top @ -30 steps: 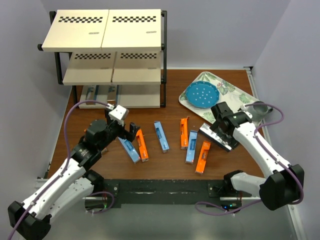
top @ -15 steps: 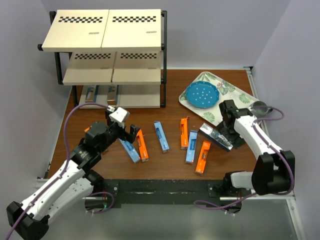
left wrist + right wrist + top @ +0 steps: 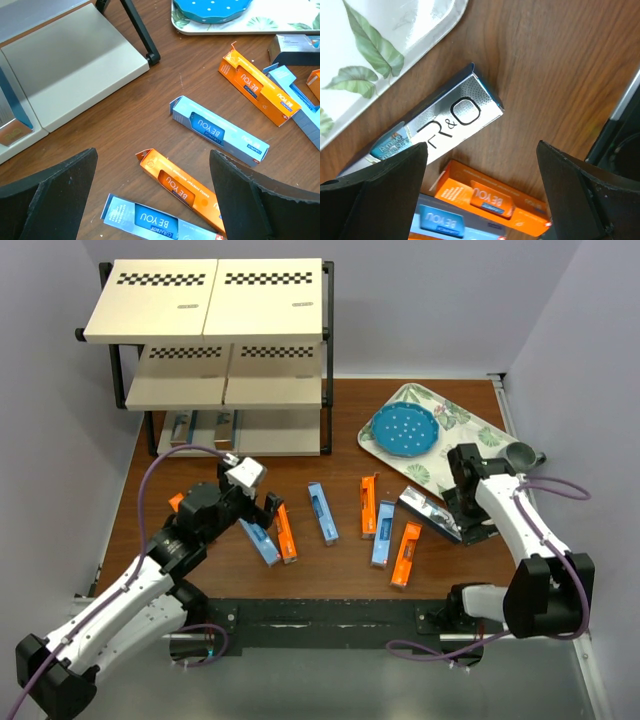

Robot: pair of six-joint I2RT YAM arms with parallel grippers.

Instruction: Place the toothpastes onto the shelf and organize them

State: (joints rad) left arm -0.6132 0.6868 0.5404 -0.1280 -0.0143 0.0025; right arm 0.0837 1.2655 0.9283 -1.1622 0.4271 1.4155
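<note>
Risk at the right claw: we judge the silver carton (image 3: 450, 120) the awkward one. It lies slantwise to the jaws, so a close from here could catch one corner and spin it. That could drive it into the right-hand orange carton (image 3: 490, 197) just beside it, or against the tray (image 3: 395, 30).
Risk at the left claw: two cartons lie side by side beneath it, so a careless close could nip both or knock the blue carton (image 3: 150, 220) askew.
Right claw (image 3: 481, 150): jaws spread wide and holding nothing. It hangs over the silver carton's end, well to the right of the shelf (image 3: 205, 300). We cannot tell whether a finger touches the carton.
Left claw (image 3: 152, 160): jaws fully apart and empty, poised above the orange carton (image 3: 182, 185), in front of the shelf's left half.
Toothpastes (image 3: 322, 512): we count eight loose on the surface (image 3: 340, 575), in front of the shelf and off to its right. Two more lie on the shelf's bottom board.
Progress: by our reckoning barely begun, with most cartons yet to be shelved.
</note>
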